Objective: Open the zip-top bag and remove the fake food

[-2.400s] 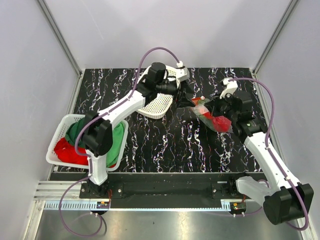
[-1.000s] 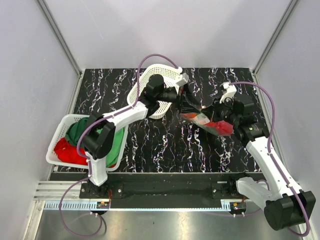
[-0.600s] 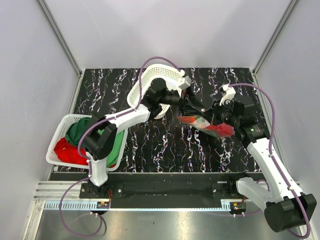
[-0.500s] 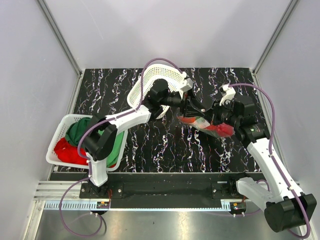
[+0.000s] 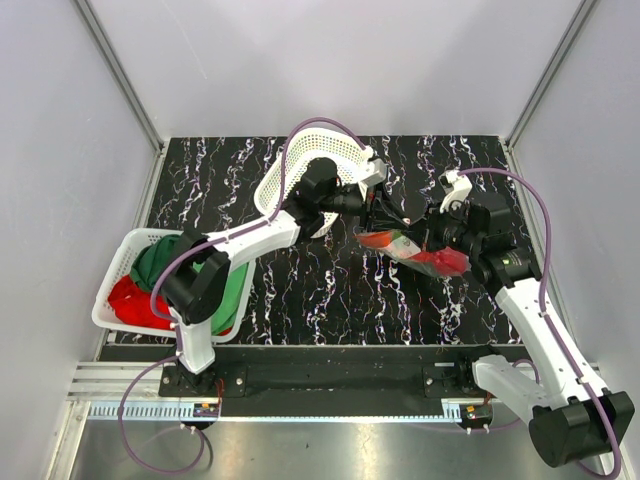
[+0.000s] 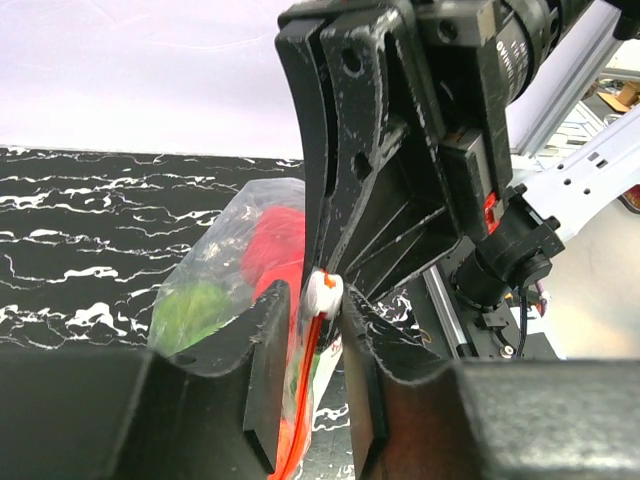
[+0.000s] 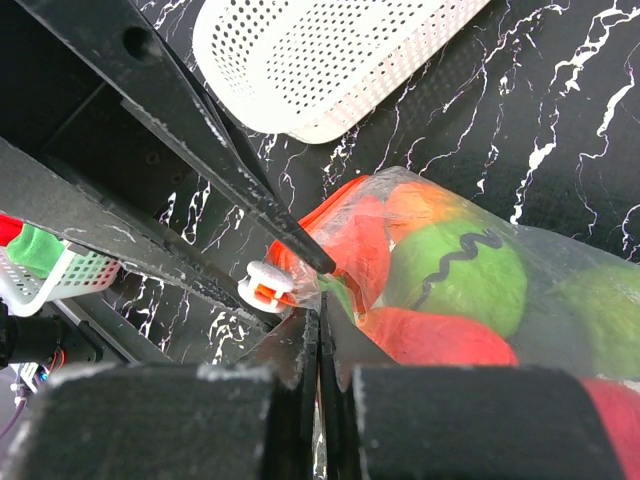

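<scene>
The zip-top bag (image 5: 410,248) hangs between my two grippers over the middle of the table. It holds the fake food, red and green pieces (image 7: 460,270). My left gripper (image 5: 383,215) has its jaws closed narrowly around the white zip slider (image 6: 323,292) at the end of the red-orange strip. The bag (image 6: 240,250) shows behind it in the left wrist view. My right gripper (image 7: 319,325) is shut on the clear plastic edge of the bag (image 7: 420,210), just beside the slider (image 7: 265,285).
A white mesh basket (image 5: 300,170) lies flat on the table behind my left arm, and shows in the right wrist view (image 7: 330,60). A second white basket (image 5: 120,270) at the left holds red and green cloths.
Both grippers and the bag have drifted slightly. The left gripper has swung right toward the right gripper. The white basket behind the left arm has stayed flat on the table.
</scene>
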{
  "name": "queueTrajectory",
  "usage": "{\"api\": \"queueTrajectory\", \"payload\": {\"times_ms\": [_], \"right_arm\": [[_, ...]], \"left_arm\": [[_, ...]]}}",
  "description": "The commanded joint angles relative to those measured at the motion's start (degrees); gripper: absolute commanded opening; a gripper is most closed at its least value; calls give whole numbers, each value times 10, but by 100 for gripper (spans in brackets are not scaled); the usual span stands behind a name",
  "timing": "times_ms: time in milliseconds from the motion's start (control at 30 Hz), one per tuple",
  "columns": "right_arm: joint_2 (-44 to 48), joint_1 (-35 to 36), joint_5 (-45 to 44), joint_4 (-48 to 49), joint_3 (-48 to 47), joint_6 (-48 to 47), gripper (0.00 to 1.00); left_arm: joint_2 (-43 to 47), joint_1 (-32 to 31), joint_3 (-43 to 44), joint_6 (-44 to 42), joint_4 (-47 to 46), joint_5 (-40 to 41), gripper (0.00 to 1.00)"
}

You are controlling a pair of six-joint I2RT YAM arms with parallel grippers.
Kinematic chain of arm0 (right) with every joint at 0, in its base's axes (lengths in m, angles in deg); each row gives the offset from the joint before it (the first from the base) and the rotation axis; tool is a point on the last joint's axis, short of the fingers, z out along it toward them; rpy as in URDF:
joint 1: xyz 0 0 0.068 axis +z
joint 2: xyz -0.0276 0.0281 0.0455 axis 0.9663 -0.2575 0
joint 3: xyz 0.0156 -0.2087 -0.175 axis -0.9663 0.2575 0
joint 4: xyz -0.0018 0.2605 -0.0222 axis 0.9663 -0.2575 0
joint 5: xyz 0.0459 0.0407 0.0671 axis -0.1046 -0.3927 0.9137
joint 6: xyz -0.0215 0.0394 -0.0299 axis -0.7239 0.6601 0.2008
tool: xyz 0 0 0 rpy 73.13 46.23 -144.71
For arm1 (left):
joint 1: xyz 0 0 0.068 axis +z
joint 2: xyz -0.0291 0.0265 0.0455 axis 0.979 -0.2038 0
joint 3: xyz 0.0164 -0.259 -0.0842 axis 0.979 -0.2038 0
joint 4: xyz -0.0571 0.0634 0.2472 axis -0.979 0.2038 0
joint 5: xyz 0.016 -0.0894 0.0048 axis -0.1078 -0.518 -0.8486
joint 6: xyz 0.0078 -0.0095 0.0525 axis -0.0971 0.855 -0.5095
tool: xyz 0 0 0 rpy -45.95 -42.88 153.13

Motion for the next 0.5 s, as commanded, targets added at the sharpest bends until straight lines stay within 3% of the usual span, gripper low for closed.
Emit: {"api": "queueTrajectory", "payload": {"times_ms": [0,300,467], "right_arm": [[16,0,5,17,-25,4,0],[16,-1,13,18,-27,1,0],[26,0,12,20,-34,-2,0]], "left_arm": [[37,0,-7,-20,-15,12,30],[40,0,-1,-28,2,9,0],[34,0,10,-40,30,10,0]]}}
